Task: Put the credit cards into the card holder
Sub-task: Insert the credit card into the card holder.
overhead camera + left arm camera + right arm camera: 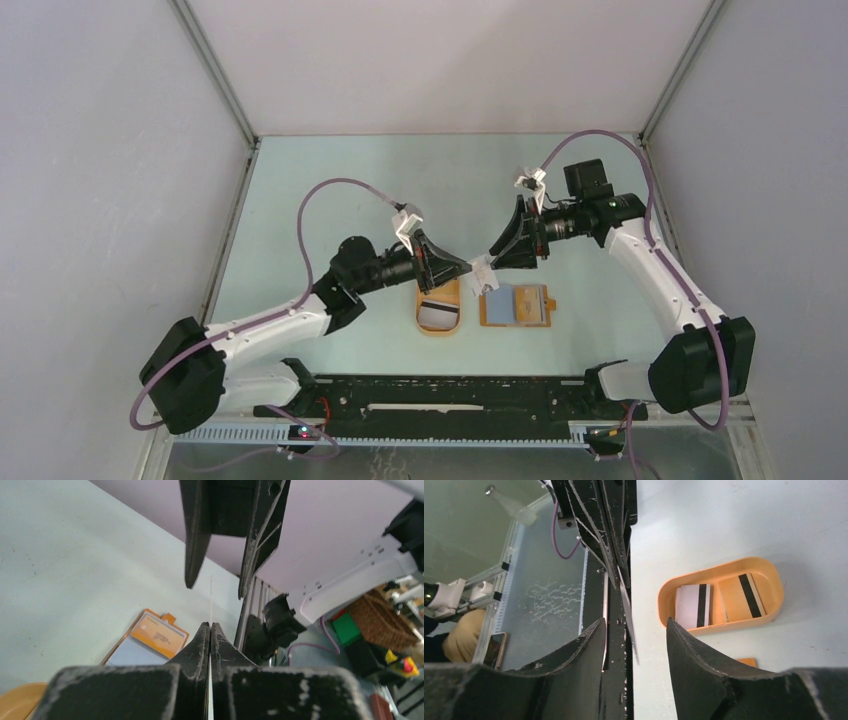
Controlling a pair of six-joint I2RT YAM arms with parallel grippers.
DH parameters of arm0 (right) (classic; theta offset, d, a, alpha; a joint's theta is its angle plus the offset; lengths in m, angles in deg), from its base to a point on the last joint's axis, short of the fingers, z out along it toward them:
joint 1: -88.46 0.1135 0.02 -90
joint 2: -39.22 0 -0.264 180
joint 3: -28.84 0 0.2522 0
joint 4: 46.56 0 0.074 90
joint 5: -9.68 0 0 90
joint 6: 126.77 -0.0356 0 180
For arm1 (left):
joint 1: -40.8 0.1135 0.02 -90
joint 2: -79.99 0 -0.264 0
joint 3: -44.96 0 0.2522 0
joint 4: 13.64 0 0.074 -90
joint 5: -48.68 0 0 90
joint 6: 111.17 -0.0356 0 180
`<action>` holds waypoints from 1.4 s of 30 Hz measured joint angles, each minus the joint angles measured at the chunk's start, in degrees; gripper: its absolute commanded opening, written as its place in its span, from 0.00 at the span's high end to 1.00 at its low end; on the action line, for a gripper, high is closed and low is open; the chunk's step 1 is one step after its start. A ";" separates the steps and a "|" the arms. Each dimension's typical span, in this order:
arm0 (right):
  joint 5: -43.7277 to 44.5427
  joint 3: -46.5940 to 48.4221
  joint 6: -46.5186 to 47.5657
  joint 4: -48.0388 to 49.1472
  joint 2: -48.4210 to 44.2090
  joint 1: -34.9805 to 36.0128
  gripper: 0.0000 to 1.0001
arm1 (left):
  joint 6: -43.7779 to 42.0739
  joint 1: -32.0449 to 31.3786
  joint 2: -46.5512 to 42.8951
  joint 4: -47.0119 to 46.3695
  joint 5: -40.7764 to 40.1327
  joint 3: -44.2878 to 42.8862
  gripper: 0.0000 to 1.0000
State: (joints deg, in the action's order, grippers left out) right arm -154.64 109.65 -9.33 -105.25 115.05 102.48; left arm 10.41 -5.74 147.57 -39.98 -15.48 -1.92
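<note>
Left gripper (pixel 210 627) is fully closed, pinching one credit card (pixel 211 597) by its edge, held mid-air above the table (pixel 330 180). Right gripper (pixel 636 630) is open, its fingers either side of the same card, not touching it. Card holder (pixel 530 305) lies open flat below, with a pale card on one half. Beside it, the orange tray (pixel 724 626) holds two striped cards (pixel 694 605).

Pale green table (pixel 330 190), grey walls (pixel 100 180)

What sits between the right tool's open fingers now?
A thin pale plastic credit card, edge-on, pinched by the shut left tool; the right wrist view shows it.
</note>
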 measured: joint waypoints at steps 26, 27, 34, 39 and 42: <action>3.85 3.21 17.57 -17.05 4.94 5.70 1.00 | -9.11 1.01 2.38 22.45 9.64 -9.42 0.60; 3.87 2.97 17.16 -16.74 4.92 5.07 1.00 | -9.07 1.09 2.14 22.56 8.44 -9.33 0.60; 9.88 -8.04 3.13 -2.62 2.12 -3.37 1.00 | -7.43 0.66 -1.97 19.54 -0.26 -3.15 0.57; 17.22 -17.33 -9.05 8.00 -1.42 -9.27 1.00 | -6.97 -5.16 -1.88 17.94 -9.18 -0.11 0.56; 19.17 -18.58 -12.35 10.43 -1.29 -11.96 1.00 | -7.04 -9.40 -0.66 15.50 -15.10 0.39 0.56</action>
State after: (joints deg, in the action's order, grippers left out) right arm -135.47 91.07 -21.68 -94.82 113.76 90.53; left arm 3.37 -15.14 146.91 -24.48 -30.58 -1.53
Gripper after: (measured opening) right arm 0.007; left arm 0.442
